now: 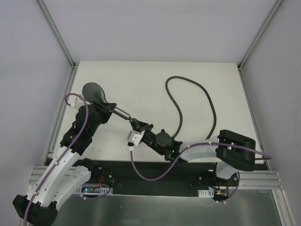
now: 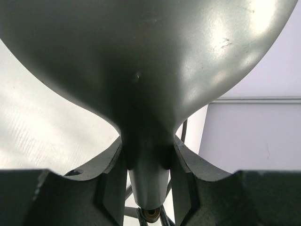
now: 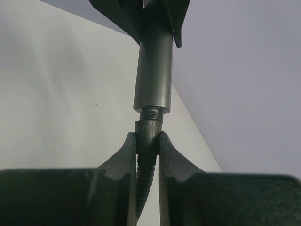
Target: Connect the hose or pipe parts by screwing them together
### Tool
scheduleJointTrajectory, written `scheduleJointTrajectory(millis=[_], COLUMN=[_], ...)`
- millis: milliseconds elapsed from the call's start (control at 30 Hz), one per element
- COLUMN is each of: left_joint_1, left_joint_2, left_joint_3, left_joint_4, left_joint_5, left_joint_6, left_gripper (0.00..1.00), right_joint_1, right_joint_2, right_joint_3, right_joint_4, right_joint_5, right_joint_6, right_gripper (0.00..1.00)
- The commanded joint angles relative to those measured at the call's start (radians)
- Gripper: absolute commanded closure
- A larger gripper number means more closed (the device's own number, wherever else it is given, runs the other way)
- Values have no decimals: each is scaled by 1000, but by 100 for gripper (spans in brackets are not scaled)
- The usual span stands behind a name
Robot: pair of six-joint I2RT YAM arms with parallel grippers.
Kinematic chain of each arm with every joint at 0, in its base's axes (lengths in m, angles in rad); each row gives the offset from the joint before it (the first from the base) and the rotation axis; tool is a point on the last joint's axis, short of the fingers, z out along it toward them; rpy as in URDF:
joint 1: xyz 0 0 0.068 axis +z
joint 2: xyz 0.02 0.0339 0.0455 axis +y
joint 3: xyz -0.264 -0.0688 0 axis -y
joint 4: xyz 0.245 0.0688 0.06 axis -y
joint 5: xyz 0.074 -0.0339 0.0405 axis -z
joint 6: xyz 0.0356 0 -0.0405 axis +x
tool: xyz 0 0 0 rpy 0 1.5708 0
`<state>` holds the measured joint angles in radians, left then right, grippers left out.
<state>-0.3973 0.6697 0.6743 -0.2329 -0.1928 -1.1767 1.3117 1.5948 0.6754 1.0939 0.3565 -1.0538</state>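
Shower head [image 1: 93, 91]: left half of the top view. The round head points to the upper left, and the handle [image 1: 121, 111] slants down and right toward frame centre.
Left gripper [image 1: 107, 107]: closed to a narrow gap on the neck, where the head tapers into the handle. Only the left wrist view shows the grip closely, with both fingers [image 2: 112, 172] pressed against the sides of the neck. The glossy back of the head fills the upper frame there.
Hose [image 1: 175, 101]: lies on the table [image 1: 141, 77] right of centre in the top view. It curls up into a loop at upper centre and comes back down under the right arm. The left wrist view shows parts of the hose behind the handle.
Right gripper [image 3: 148, 141]: almost shut, pinching the hose's end fitting [image 3: 147, 134] between its fingers. The ribbed hose [image 3: 145, 183] runs down between them toward the bottom edge.
Joint: clear only in the right wrist view. The fitting sits end-on against the handle's threaded tip [image 3: 151, 113], in line and touching, with a few threads bare above it. In the top view this meeting point is just left of centre and too small to judge. The left wrist view shows it only as a blur at the bottom edge.
Arms: in the top view both reach in from the bottom edge, with the grippers near each other along the handle.
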Motion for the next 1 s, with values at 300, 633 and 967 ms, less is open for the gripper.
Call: scheduleJointTrajectory(millis=[300, 633, 967], left_joint_1=[8, 9, 8], left_joint_2=[-22, -30, -19], left_joint_3=[27, 22, -13], left_joint_4=[4, -20, -20], left_joint_5=[6, 24, 101], left_joint_6=[-14, -17, -32], left_gripper=[100, 100, 100], right_joint_1=[21, 18, -6], right_joint_2=[57, 73, 54], right_joint_3=[118, 121, 147], right_joint_4=[40, 58, 21], right_joint_5=[105, 107, 59], right_joint_6=[-49, -9, 115], right_gripper=[99, 99, 99])
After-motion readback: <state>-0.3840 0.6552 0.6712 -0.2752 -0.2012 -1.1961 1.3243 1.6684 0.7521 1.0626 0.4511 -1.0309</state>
